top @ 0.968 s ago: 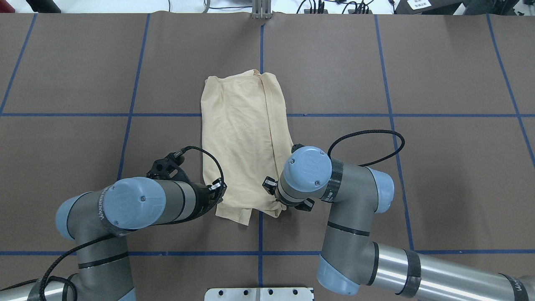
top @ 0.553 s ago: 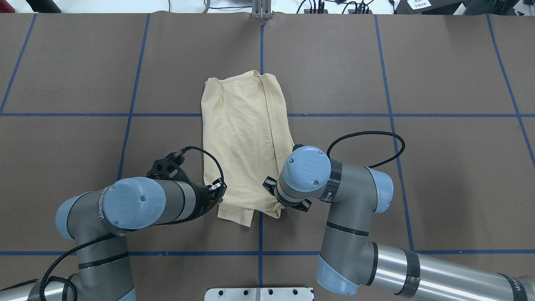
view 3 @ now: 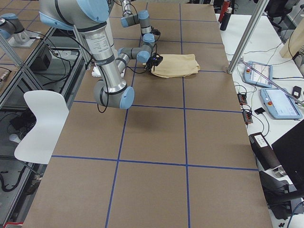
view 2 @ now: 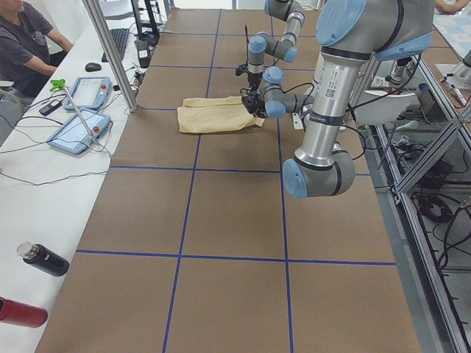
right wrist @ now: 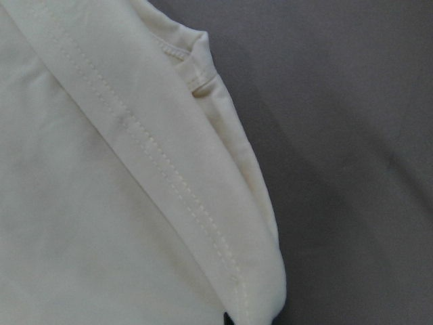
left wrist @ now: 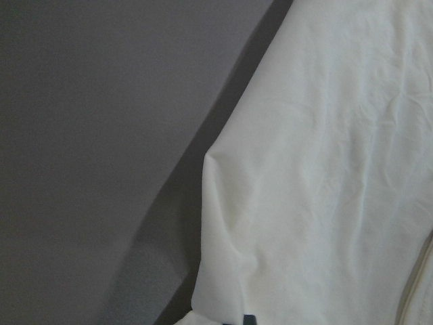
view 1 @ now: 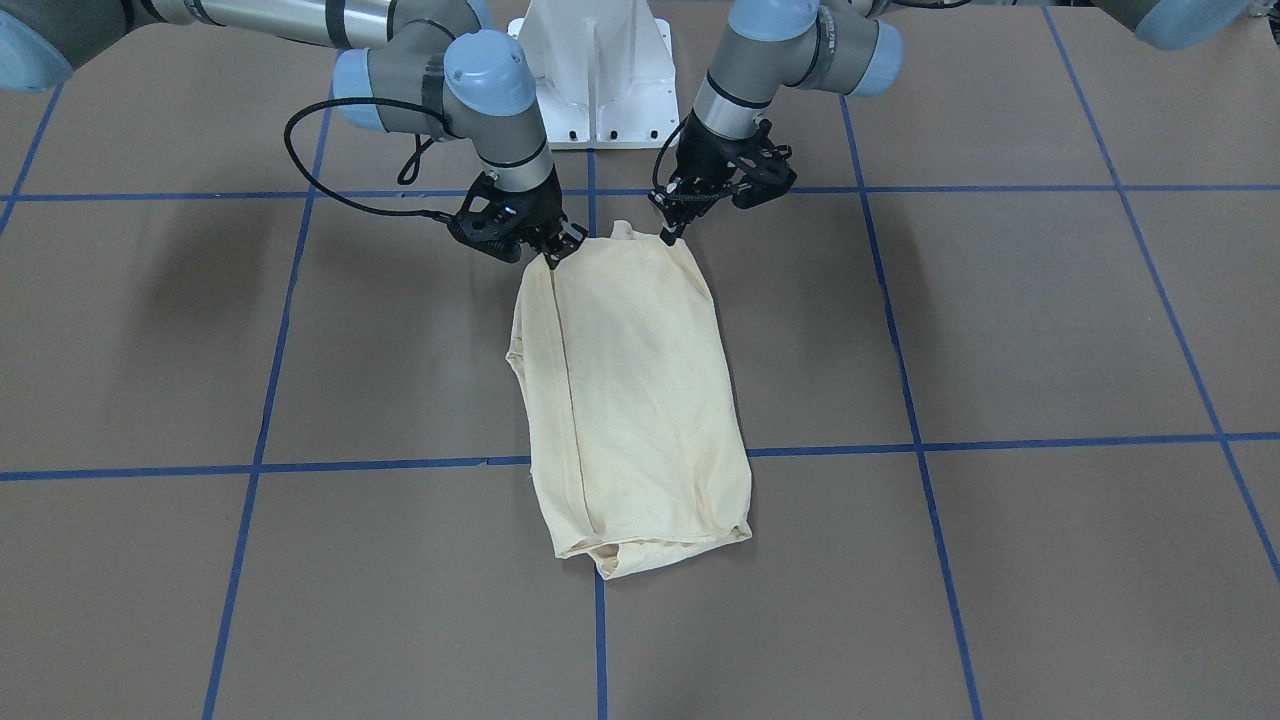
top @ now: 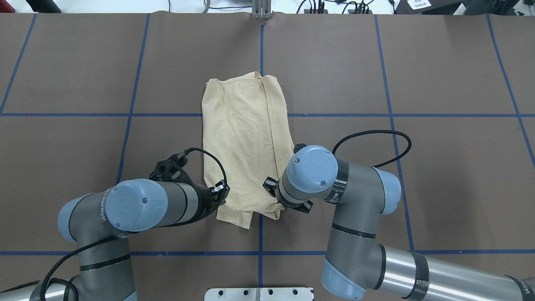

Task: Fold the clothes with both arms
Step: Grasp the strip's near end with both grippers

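The clothes are one pale cream shirt point(top: 242, 138), folded into a long narrow strip that lies flat on the brown table; its print is hidden. My left gripper point(view 1: 668, 236) is shut on the shirt's point(view 1: 640, 400) near corner on my left side. At the other near corner, my right gripper point(view 1: 550, 258) pinches the seamed edge. In the overhead view both wrists cover the fingertips. The left wrist view shows the cloth point(left wrist: 325, 169) with a dark fingertip at the bottom. A folded hem point(right wrist: 169, 183) fills the right wrist view.
The white pedestal base point(view 1: 600, 80) stands just behind the grippers. Blue tape lines point(top: 334, 115) divide the table. A side bench holds tablets point(view 2: 77, 131) and bottles point(view 2: 43, 259), with a seated person point(view 2: 26, 37) beside it. A white chair point(view 3: 40, 123) stands off the table.
Both arms have shifted slightly, the right elbow swinging outward. The shirt's near edge has crept a little toward the robot base. The left grip is unchanged; the right gripper has closed on the cloth.
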Controlling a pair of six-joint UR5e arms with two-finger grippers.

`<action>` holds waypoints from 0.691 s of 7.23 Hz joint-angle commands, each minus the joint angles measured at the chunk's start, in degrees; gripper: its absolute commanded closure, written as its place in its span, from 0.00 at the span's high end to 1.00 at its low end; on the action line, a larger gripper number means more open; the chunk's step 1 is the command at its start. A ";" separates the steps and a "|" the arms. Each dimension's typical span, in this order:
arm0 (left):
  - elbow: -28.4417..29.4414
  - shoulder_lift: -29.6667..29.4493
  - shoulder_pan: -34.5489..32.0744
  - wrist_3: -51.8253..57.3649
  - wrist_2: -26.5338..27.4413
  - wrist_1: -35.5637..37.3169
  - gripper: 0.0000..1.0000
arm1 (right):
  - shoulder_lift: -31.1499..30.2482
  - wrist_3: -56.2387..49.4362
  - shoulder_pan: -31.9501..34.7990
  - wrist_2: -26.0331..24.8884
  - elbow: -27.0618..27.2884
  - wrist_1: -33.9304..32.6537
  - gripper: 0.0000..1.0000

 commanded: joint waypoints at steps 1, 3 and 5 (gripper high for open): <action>-1.70 0.43 1.14 0.16 0.07 0.12 0.00 | -3.62 -0.08 -2.96 0.18 5.06 -0.08 0.00; -2.94 0.26 5.26 0.25 0.07 1.70 0.00 | -4.16 -0.17 -5.42 0.26 5.78 -0.08 0.00; -3.55 0.17 7.13 0.25 0.07 1.70 0.00 | -6.36 -0.35 -5.79 1.05 9.55 0.09 0.00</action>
